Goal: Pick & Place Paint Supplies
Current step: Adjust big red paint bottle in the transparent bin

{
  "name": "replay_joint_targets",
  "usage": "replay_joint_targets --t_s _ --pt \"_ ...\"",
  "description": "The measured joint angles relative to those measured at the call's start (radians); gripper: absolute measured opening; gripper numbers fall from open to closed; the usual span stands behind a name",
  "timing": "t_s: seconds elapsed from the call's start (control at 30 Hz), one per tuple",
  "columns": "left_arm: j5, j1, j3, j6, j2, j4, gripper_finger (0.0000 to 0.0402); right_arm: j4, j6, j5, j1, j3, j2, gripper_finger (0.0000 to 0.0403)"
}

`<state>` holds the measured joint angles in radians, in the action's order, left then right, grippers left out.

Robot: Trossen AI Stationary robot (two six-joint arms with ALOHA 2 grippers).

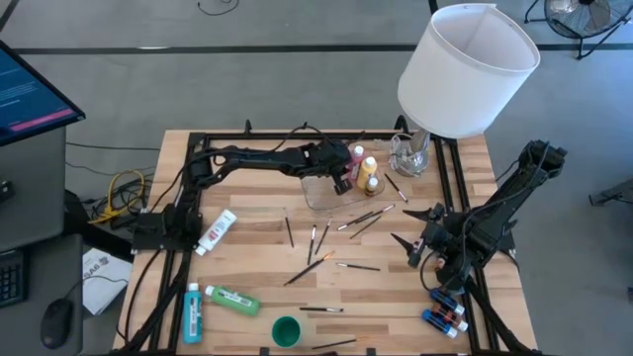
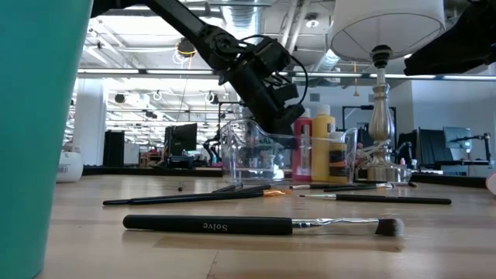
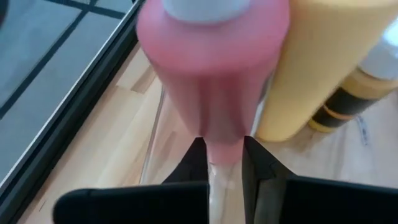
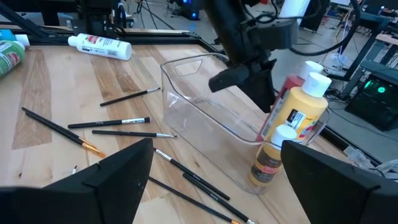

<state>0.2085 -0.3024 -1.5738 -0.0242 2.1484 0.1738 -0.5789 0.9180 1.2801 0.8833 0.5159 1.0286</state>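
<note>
A clear plastic tray rests on its base at the table's far middle. A pink-red white-capped bottle, a yellow one and a small brown one stand upright at its right end; whether they are inside it I cannot tell. My left gripper is shut at the tray's wall, right by the pink bottle's base. Several thin dark brushes lie flat on the wood in front of the tray. My right gripper stands open over the table's right side, with nothing between its fingers. My left gripper pinches the tray's thin clear wall between its two fingers, at the end where the bottles stand. The fingers come slanting down from the table's left. The tray sits flat on the table.
A lamp with a big white shade stands at the far right, close to the bottles. A white tube, a green bottle, a teal bottle and a green cup lie near left; small blue bottles near right.
</note>
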Motion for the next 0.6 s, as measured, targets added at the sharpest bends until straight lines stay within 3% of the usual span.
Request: replay_joint_targets --t_s 0.6 --pt "-0.014 -0.012 0.0 0.002 0.036 -0.026 0.0 0.004 0.0 0.0 0.0 0.0 0.0 0.0348"
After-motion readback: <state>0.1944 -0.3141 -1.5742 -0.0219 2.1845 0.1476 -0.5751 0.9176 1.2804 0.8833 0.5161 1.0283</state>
